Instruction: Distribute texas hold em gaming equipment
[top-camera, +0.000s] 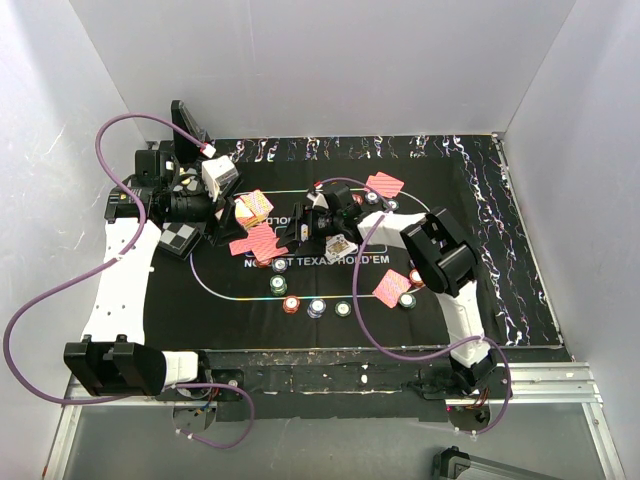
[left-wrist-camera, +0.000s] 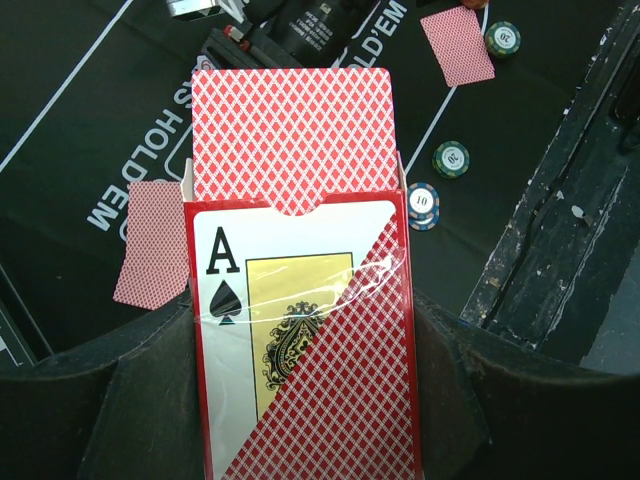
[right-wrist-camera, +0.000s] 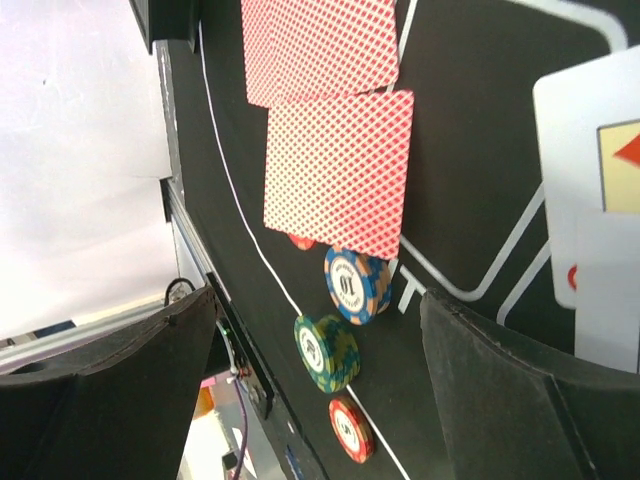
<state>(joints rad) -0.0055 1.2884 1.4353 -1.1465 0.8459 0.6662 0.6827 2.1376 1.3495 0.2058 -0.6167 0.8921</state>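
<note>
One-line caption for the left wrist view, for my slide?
Left gripper clamps an open red card box, deck protruding, above face-down cards and chips on the Hold'em mat.

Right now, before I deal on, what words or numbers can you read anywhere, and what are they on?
"A" with a spade: card box
"TEXAS HOLD'EM": black mat; some letters before it are covered
"10": blue-white chip
"20": green chip
Red chip: number too blurred to read
Face-up cards in the right wrist view: a red diamond shows, but the rank is cut off
</note>
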